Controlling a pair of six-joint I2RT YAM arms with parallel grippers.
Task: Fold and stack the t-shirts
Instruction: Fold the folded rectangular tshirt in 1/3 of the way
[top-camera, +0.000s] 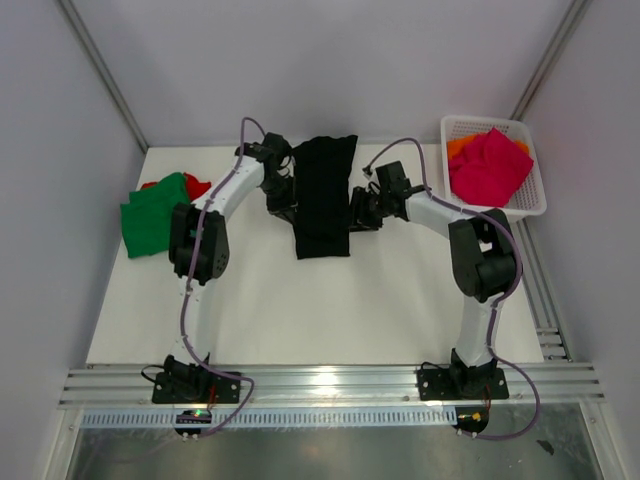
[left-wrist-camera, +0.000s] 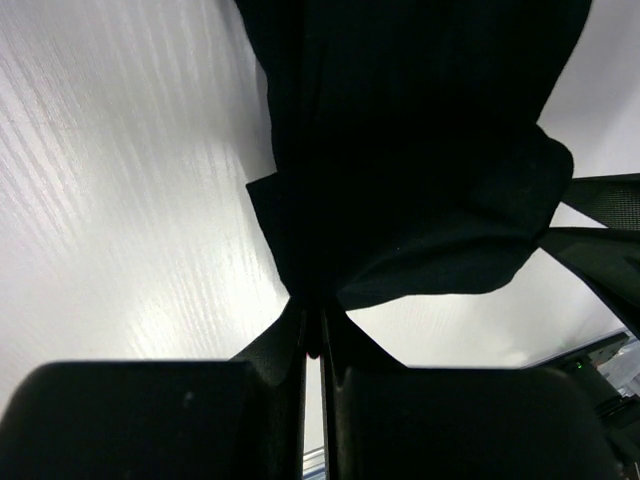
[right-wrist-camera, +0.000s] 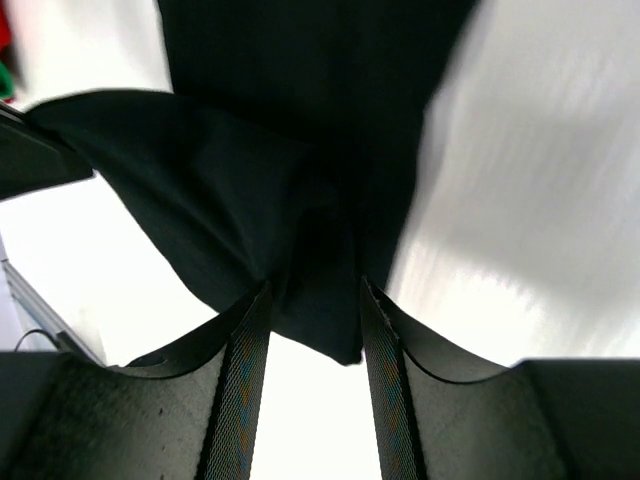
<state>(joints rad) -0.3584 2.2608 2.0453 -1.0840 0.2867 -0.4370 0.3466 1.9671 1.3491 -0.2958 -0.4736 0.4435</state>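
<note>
Folding of the black t-shirt (top-camera: 323, 195) is in hand: it lies as a narrow strip at the middle of the white table (top-camera: 330, 310), one edge pinched in the closed left gripper (left-wrist-camera: 313, 335), the other loose inside the half-open right gripper (right-wrist-camera: 312, 300). Next probably comes an end-to-end fold, then stacking on the green t-shirt (top-camera: 150, 218) at the table's left edge. Pale walls (top-camera: 300, 60) enclose it.

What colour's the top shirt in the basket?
Magenta-pink shirt, over an orange one; top view shows it best.
</note>
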